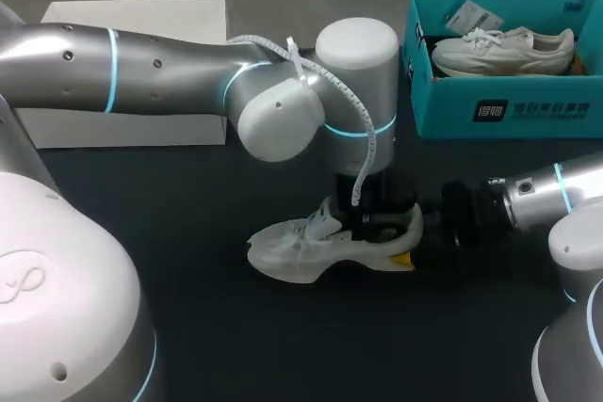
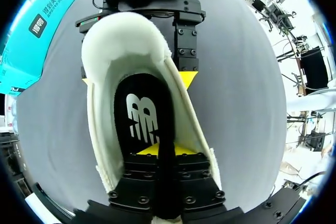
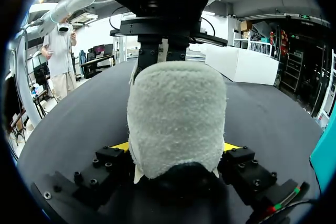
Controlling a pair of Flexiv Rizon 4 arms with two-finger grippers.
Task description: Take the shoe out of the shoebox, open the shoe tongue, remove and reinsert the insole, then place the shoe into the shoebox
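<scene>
So the shoe point(image 1: 301, 249) is out on the dark counter point(image 1: 188, 233), lying roughly in the middle with its toe pointing toward my left side. The right hand point(image 3: 176, 145) is clenched on the fuzzy heel, one yellow tip pressed against each side. The left hand point(image 2: 165, 153) comes straight down into the shoe's opening, right over the black insole point(image 2: 139, 119), which rises up between the fingers. That hand is nearly shut, pinching the insole. Further back on my right is the teal shoebox point(image 1: 499, 115) with a second shoe point(image 1: 504, 52) lying in it, and on the far left there's a white box point(image 1: 122, 124).
</scene>
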